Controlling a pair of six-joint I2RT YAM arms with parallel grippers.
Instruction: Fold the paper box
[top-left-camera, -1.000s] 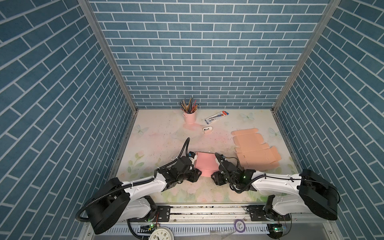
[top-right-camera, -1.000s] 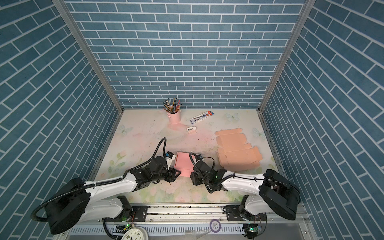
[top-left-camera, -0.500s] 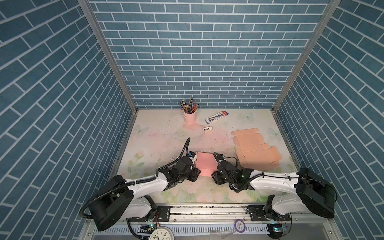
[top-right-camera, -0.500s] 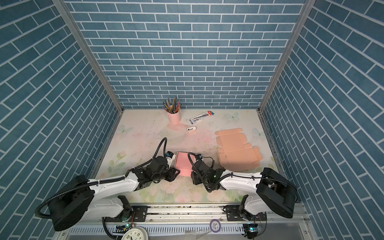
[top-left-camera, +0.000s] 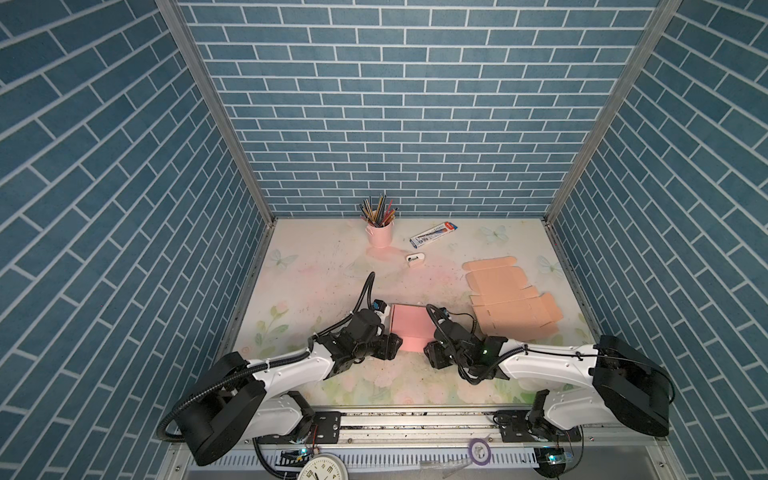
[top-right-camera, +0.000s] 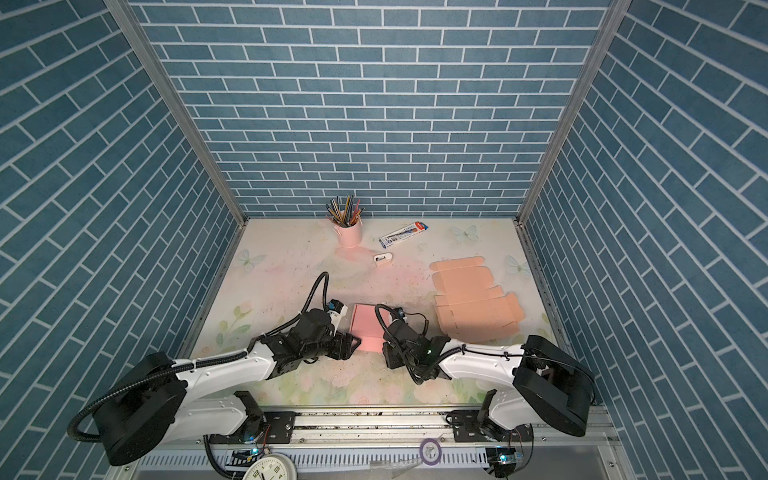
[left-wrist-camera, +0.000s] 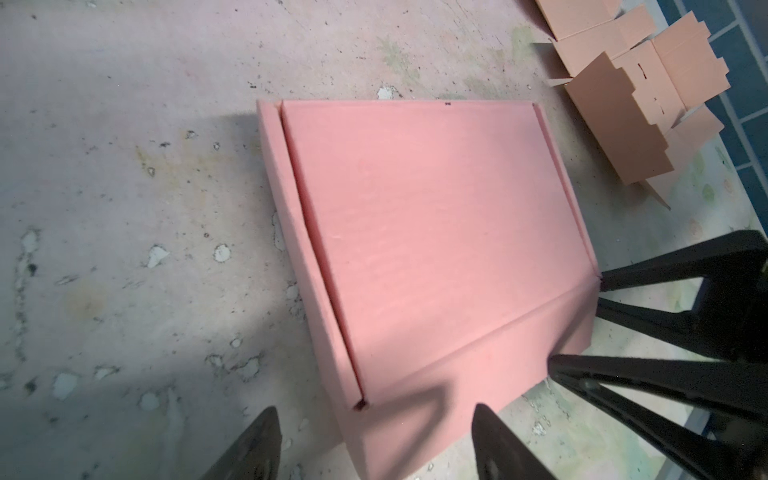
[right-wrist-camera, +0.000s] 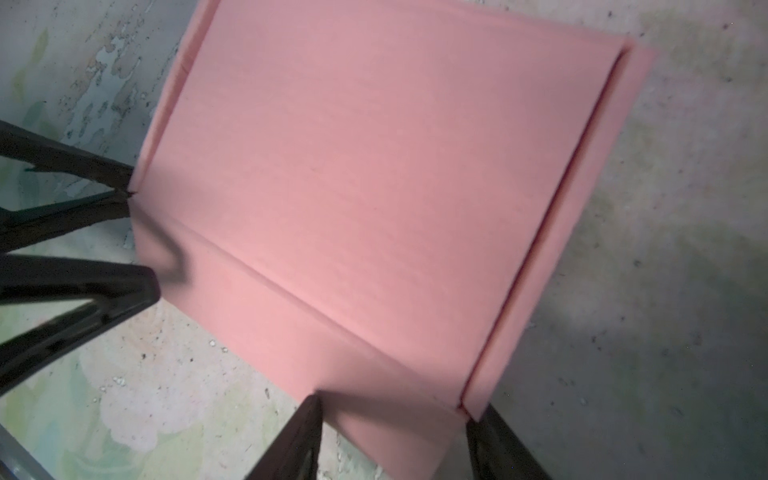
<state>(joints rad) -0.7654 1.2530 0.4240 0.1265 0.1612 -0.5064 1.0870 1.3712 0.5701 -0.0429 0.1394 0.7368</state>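
Observation:
The pink paper box (top-left-camera: 409, 328) (top-right-camera: 368, 328) lies closed and flat on the table near the front middle. My left gripper (top-left-camera: 392, 347) (left-wrist-camera: 374, 415) is open at its near left corner. Its fingers stand either side of that corner (left-wrist-camera: 361, 405) with gaps to it. My right gripper (top-left-camera: 432, 353) (right-wrist-camera: 397, 409) is part open at the box's near right corner, one fingertip on the front wall and the other on the side wall. In the left wrist view the right gripper (left-wrist-camera: 577, 328) presses that corner. The lid (right-wrist-camera: 374, 187) lies level, with a narrow slit along each side.
An unfolded peach cardboard blank (top-left-camera: 511, 299) lies to the right of the box. A pink cup of pencils (top-left-camera: 379, 235), a pencil packet (top-left-camera: 433, 233) and a small white item (top-left-camera: 414, 259) sit near the back wall. Brick-patterned walls close in three sides.
My left gripper has opened wider at the box's near left corner. The right gripper and the box have hardly moved.

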